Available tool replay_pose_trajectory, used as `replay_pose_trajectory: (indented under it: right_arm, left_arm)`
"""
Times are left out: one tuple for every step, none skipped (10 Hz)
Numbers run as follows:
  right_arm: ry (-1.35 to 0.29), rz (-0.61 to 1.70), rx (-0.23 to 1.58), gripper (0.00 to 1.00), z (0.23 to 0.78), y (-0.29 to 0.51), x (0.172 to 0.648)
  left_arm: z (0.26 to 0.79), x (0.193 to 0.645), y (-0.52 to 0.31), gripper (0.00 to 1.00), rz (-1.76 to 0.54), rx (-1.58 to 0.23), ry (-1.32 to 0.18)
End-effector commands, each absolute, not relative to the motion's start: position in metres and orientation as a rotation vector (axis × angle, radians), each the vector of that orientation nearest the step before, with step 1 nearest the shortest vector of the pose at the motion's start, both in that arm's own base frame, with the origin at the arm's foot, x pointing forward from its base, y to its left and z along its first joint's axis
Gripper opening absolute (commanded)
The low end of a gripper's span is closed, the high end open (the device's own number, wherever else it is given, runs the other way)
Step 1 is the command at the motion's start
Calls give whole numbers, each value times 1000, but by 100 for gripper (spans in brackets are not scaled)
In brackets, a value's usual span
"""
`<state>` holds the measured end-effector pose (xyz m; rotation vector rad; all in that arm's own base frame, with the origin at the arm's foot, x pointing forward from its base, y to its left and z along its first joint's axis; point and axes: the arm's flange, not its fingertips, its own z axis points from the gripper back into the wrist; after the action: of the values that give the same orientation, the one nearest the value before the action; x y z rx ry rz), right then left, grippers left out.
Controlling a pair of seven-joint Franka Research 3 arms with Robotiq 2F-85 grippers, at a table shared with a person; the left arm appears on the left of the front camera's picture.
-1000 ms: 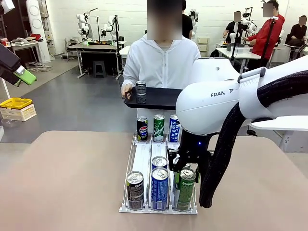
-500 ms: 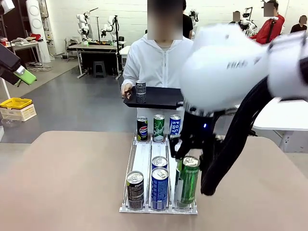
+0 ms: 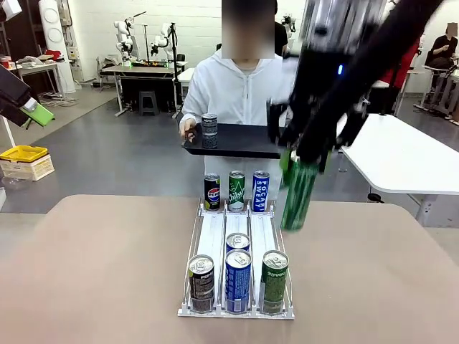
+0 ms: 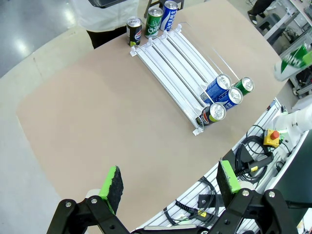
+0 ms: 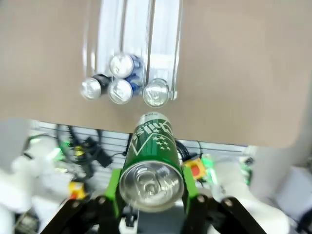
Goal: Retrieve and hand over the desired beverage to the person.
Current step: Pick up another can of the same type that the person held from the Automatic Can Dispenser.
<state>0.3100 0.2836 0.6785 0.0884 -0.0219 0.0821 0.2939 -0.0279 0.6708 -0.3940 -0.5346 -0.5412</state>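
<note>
Left gripper point(image 4: 168, 187): raised high over the table's left side, green-padded fingers spread wide apart, nothing between them. In the front view it sits at the picture's far left edge point(image 3: 32, 111), dark body with a green pad.

Table point(image 3: 100, 272): matte beige top, rounded corners, smooth.

Can rack point(image 3: 237, 240): white wire-and-plastic dispenser with three lanes, lying mid-table and running from the near edge toward the far edge. At its near end stand a dark can point(image 3: 201, 283), a blue can point(image 3: 238, 279) with a second blue can point(image 3: 238, 242) just behind it, and a green can point(image 3: 274, 281); all are slim cylinders with shiny silver tops and pull tabs. Beyond the far end of the rack, near the table's far edge, stand three more side by side: a Pepsi can point(image 3: 211, 191), a green-and-white can point(image 3: 237, 190) and a blue Pocari Sweat can point(image 3: 260, 190).

Person point(image 3: 240, 93): white hooded jacket, at the far side, holding a flat black tray point(image 3: 237, 140) level. One small dark can point(image 3: 209, 130) stands upright on the tray's left part.

Right gripper point(image 3: 301, 154): high in the air above the rack's near end, by the table's near edge, motion-blurred. It is clamped on a tall green can point(image 3: 297, 193), which hangs tilted below the fingers, clear of the table. The right wrist view shows that green can point(image 5: 152, 161) gripped near its silver top between the two green pads, label with white stars and lettering, rack and table below.
</note>
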Motion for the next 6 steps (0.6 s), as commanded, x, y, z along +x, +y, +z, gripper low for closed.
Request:
replay_pose_trajectory:
  right_arm:
    - [-46,86,55,41,729,295,329]
    - [-59,73,70,41,745,294,337]
    - [-44,70,65,41,753,292,345]
    - [-42,51,80,41,756,291,354]
    - [-33,35,86,41,756,290,360]
    - [-27,39,85,41,754,289,364]
  left_arm:
    - [671,294,-30,100,-537,-405,-544]
    - [671,294,-30,100,-537,-405,-544]
    - [671,294,-30,100,-537,-405,-544]
    - [671,294,-30,100,-537,-405,-544]
    - [671,294,-30,100,-537,-405,-544]
    - [671,294,-30,100,-537,-405,-544]
